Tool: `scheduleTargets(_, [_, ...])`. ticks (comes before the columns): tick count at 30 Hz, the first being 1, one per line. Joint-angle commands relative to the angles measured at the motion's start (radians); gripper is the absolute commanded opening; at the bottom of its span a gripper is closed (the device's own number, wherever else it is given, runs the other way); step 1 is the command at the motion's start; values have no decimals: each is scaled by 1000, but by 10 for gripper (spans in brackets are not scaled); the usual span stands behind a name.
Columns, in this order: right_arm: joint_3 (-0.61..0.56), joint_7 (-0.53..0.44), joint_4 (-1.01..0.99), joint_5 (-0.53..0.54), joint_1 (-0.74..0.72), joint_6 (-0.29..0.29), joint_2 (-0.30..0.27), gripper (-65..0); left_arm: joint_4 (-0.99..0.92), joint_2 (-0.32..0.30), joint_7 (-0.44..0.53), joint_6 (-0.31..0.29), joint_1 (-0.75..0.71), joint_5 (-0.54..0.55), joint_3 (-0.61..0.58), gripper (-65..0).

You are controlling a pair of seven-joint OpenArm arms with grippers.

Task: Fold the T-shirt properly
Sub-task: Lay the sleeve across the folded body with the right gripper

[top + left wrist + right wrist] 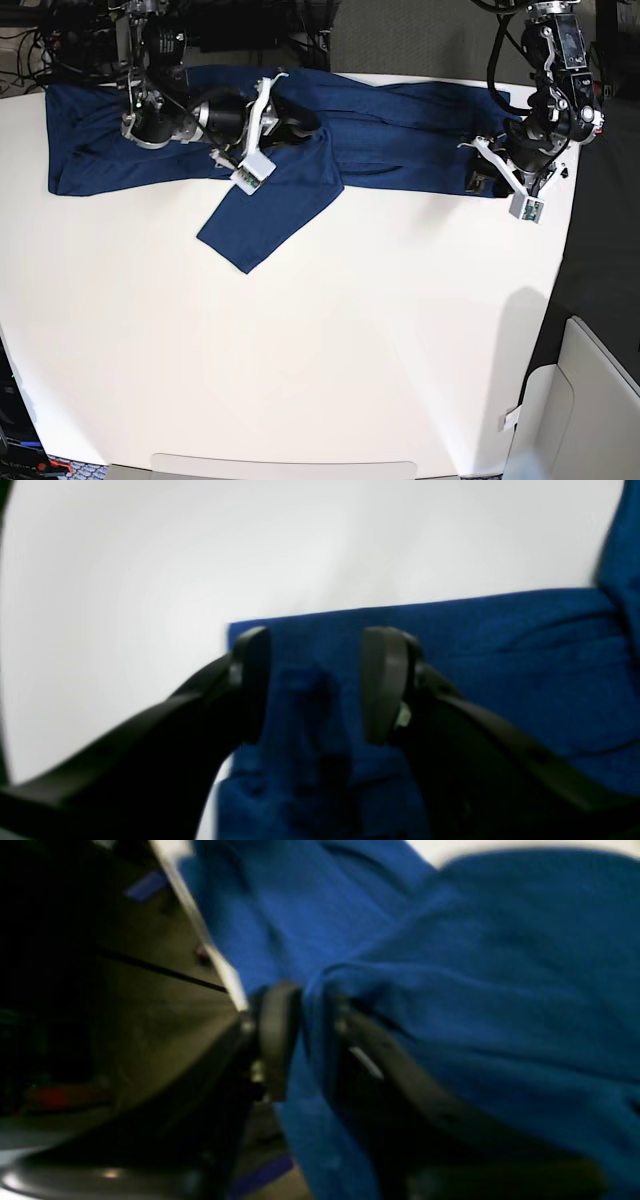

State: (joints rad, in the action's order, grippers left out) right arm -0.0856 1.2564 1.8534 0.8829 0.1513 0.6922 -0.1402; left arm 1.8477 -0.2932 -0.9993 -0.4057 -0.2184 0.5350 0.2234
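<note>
Nearest the lens in the left wrist view are the two dark fingers (385, 685) of the left claw (315, 680), standing apart with nothing between them, poised over a flat corner of the T-shirt (500, 670). That corner has a straight edge, and the white desk (150, 580) shows bare beyond it.

In the right wrist view the right claw (305, 1035) is pinched onto a raised fold of the T-shirt (475, 965), with the blue cloth running down between its two fingers and bunching up over the inner one. The picture is blurred, so the finer creases cannot be made out.

From the base view the T-shirt (400, 130) lies stretched as a long band along the far edge of the desk (350, 350). One flap hangs out from the band toward the near side, ending in a point. The right claw (285, 125) sits at the band's middle, just above that flap, where the cloth is gathered. The left claw (480, 180) is at the band's other end, at its near corner, with its white-cased camera just off the cloth. Beside the desk, at the near corner under the left claw's end of the shirt, stands a pale bin (590, 400).
</note>
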Motion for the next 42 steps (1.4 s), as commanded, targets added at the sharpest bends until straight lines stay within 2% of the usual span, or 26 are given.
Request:
scheduleTargets(1, [5,-19,24,31,-11,6,-5,-433,16,-13,17,-2,12,9,6,-367])
scheduleTargets(3, [8,-19,28,40,-26,6,-9,-381,17,-13,17,-2,12,9,6,-367])
scheduleTargets(5, [56,-30,35,43,-42,6,-19,-399,19,-13,17,-2,12,9,6,-367])
scheduleTargets(9, [244,-54,25,32,-100,6,-20,-471,20,-13,17,-2,12,9,6,-367])
scheduleTargets(12, [329,-54,-31,-47,-178,6,-20,-474,19,-13,17,-2,10,9,6,-367])
scheduleTargets(14, [347,-66,-90,-147,-233,6,-20,-474,19,-13,17,-2,10,9,6,-367])
scheduleTargets(17, [341,-134,-186,-259,-284,6,-14,-474,19,-13,17,-2,10,9,6,-367])
scheduleTargets(21, [307,-180,-272,-345,-335,6,-14,-473,19,-13,17,-3,10,9,6,-367])
scheduleTargets(28, [307,-221,-404,-446,-407,6,-11,-314,17,-13,17,-3,14,9,6,-367])
scheduleTargets(35, [304,-304,-570,-456,-430,6,1,-313,17,-13,17,-3,18,9,6,-367])
scheduleTargets(39, [214,-329,-640,-456,-445,6,1,-314,17,-13,17,-3,18,9,4,-367])
scheduleTargets(41, [160,-329,-637,-454,-447,6,0,-339,16,-13,17,-3,18,9,4,-367])
scheduleTargets(42, [131,-326,-634,-446,-447,6,0,-382,16,-13,17,-3,18,9,4,-367])
